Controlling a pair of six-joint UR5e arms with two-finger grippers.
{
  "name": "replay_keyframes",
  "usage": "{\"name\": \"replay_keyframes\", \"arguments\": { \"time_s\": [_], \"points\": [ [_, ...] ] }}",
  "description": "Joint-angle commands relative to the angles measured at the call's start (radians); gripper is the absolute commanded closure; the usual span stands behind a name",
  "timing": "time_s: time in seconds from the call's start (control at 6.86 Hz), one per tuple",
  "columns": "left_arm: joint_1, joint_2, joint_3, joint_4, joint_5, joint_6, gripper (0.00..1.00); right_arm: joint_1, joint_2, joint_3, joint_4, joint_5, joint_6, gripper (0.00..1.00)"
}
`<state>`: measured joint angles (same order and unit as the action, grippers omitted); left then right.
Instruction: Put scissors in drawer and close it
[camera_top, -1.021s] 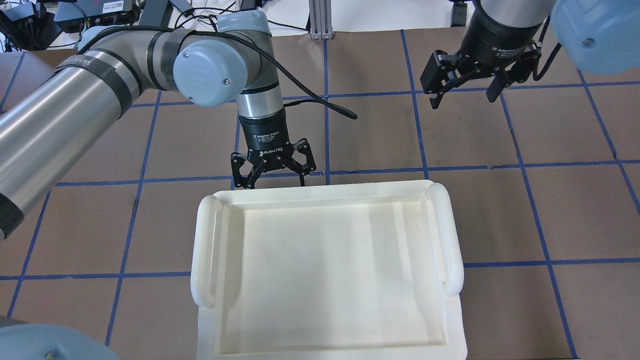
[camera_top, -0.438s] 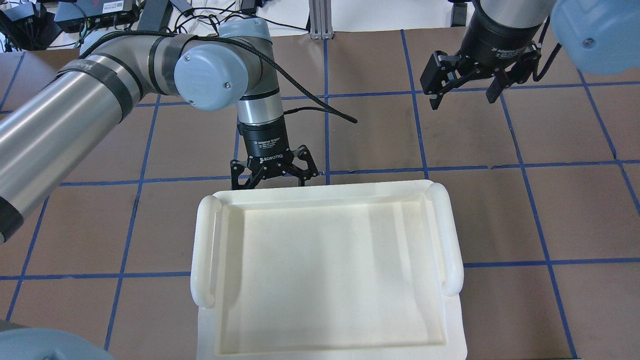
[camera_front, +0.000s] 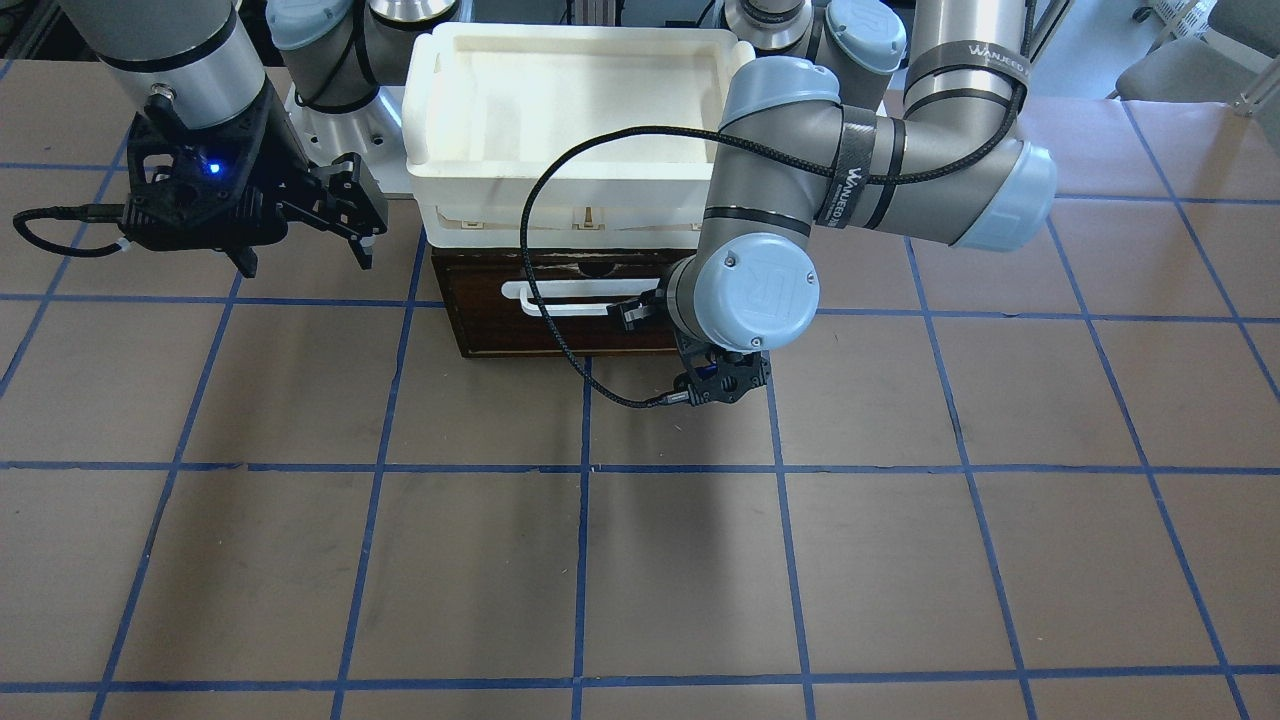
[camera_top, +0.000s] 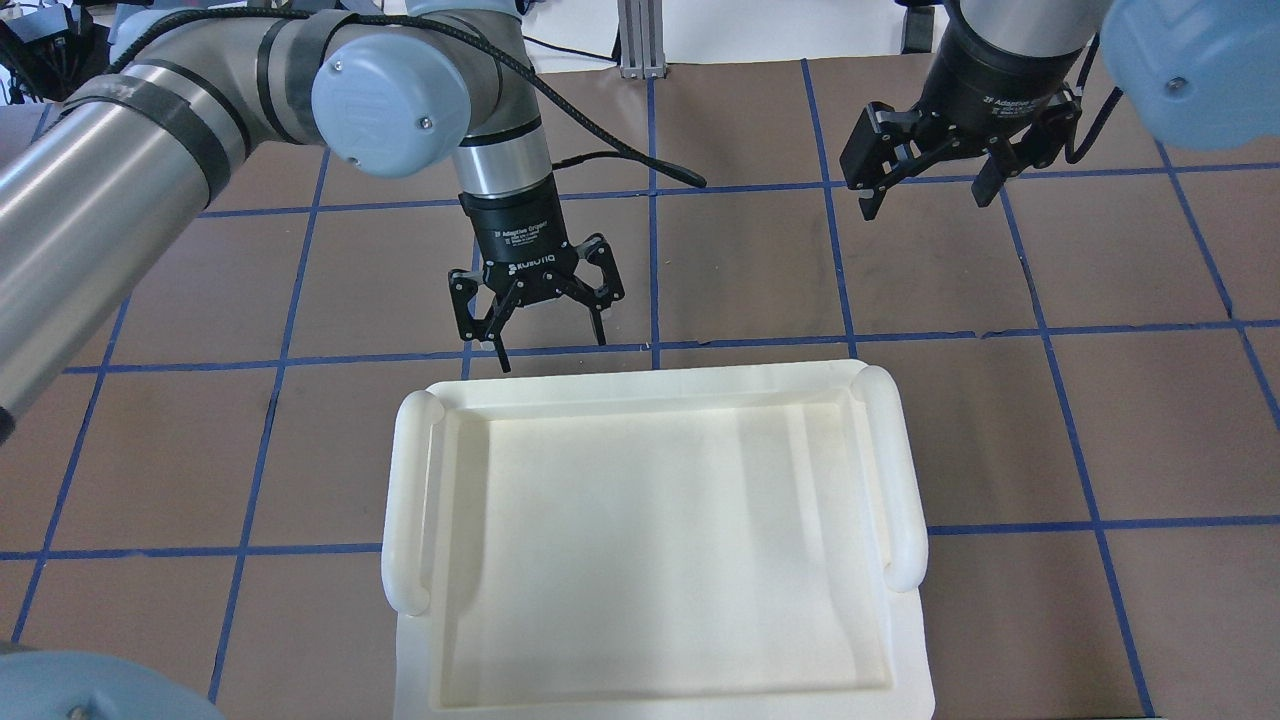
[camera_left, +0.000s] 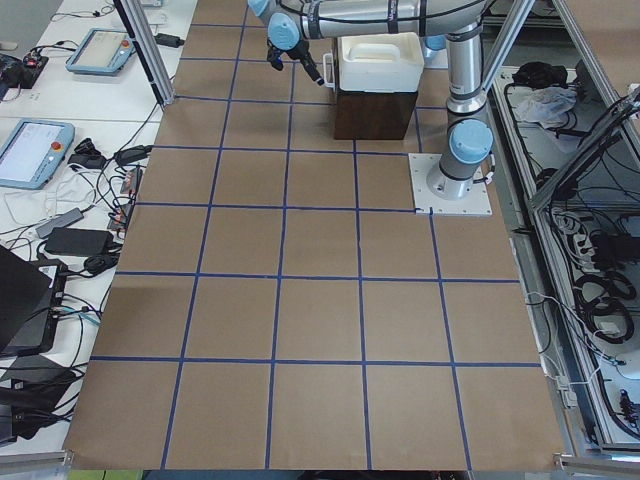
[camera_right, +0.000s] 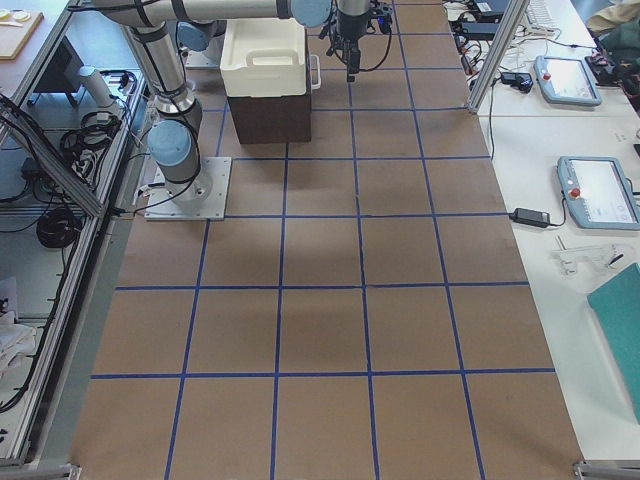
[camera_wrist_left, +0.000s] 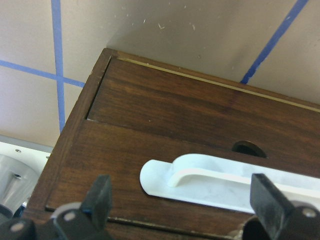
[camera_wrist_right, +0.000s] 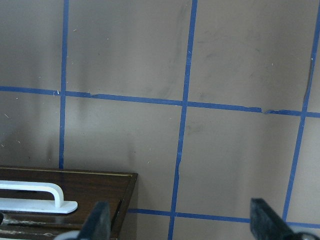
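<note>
The drawer (camera_front: 480, 335) has a dark brown front and a white bar handle (camera_front: 570, 298). It looks pushed in, flush with its cabinet, and its inside is hidden. The scissors show in no view. My left gripper (camera_top: 553, 352) is open and empty, just in front of the drawer front. In the left wrist view its fingers (camera_wrist_left: 100, 197) are in front of the handle (camera_wrist_left: 220, 182), not around it, without touching it. My right gripper (camera_top: 925, 205) is open and empty, hanging over the table off to the drawer's side (camera_wrist_right: 90, 187).
A white foam-like tray (camera_top: 650, 385) with rounded side handles sits on top of the cabinet (camera_front: 570, 170). The table is brown with blue tape lines. The left arm's black cable (camera_front: 540, 300) loops in front of the drawer.
My left gripper has pulled back from the drawer front, away from the tray's far edge, still open. The right arm has not moved.
</note>
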<state>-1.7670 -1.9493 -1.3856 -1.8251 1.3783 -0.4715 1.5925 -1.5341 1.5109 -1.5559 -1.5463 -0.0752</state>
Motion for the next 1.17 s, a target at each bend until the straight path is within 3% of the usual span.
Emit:
{"name": "replay_keyframes", "arguments": {
  "time_s": [0.0,0.15,0.44,1.02],
  "points": [
    [0.075,0.038,0.049,0.216,0.022,0.125,0.0,0.0,0.0,0.0,-0.001,0.0,0.0,0.0],
    [0.114,0.056,0.049,0.322,0.053,0.227,0.0,0.001,0.0,0.0,-0.001,0.0,0.0,0.0],
    [0.15,0.128,0.045,0.366,0.187,0.436,0.0,0.001,0.0,0.0,-0.003,0.0,0.0,0.0],
    [0.237,0.306,0.028,0.169,0.208,0.468,0.0,0.001,0.0,0.0,-0.001,0.0,0.0,0.0]
  ]
}}
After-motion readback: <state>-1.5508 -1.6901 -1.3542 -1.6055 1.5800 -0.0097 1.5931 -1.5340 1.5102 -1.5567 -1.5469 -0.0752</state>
